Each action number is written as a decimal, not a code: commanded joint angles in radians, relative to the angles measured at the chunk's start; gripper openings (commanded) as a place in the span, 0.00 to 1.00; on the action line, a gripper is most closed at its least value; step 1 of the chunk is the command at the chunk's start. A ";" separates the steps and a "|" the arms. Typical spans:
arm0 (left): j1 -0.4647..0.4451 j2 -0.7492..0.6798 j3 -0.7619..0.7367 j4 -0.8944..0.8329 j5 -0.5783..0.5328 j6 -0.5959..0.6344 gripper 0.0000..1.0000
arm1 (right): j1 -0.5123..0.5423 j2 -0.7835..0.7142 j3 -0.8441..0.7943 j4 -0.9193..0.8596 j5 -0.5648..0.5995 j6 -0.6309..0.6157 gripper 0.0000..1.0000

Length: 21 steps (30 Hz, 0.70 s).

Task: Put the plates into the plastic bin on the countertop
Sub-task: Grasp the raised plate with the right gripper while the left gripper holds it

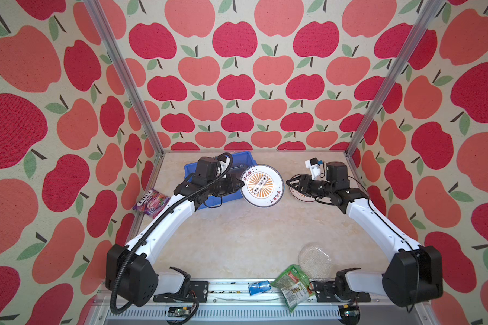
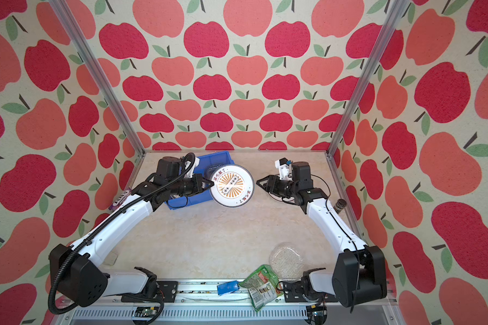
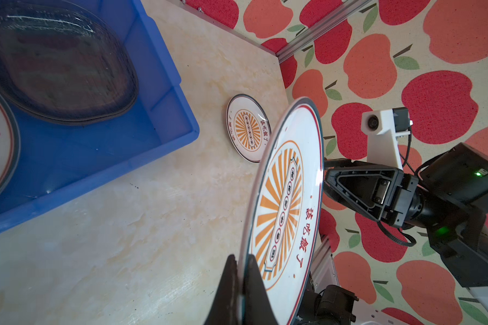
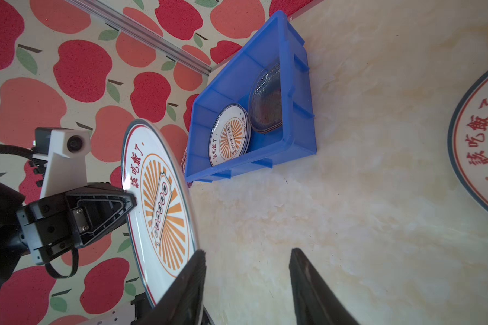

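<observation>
**Task status.** The plastic bin [image 1: 245, 159] stands at the back left of the tabletop [image 1: 237, 233] and is partly loaded. The right wrist view shows smoky glass plates [image 4: 266, 101] in it, apparently stacked. Next to them lies a binned sunburst plate [image 4: 228, 135], possibly with more beneath it.

Three plates are visibly outside the bin:
- The held plate [image 1: 261, 185], a sunburst type, is in transit just beside the bin's near end. It is raised off the tabletop and not yet over the bin's floor, as far as the left wrist view shows.
- A second sunburst plate [image 3: 248, 128] lies flat on the tabletop at the right, well apart from the bin.
- A clear glass plate [image 1: 314, 261] lies at the front right, touching or overlapping the green snack bag [image 1: 292, 284].

The task therefore appears to be past its midpoint, though arms may hide other plates.

**Arm pose.**
- The left arm reaches forward over the bin. The left end effector [image 3: 241, 257] is clamped on the rim of the held plate, which is tilted steeply and seen obliquely from the wrist.
- The right arm is folded inward, with its wrist pointing toward the centre. The right end effector [image 4: 247, 253] is spread moderately wide and empty. It faces the held plate without touching it, and hangs above the second sunburst plate.

The purple candy packet [image 1: 151, 199] lies beside the left wall and is not part of the task.
</observation>
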 commanded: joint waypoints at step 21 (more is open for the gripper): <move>0.098 -0.065 -0.070 0.084 0.073 -0.049 0.00 | 0.133 0.207 0.112 0.276 -0.161 0.136 0.45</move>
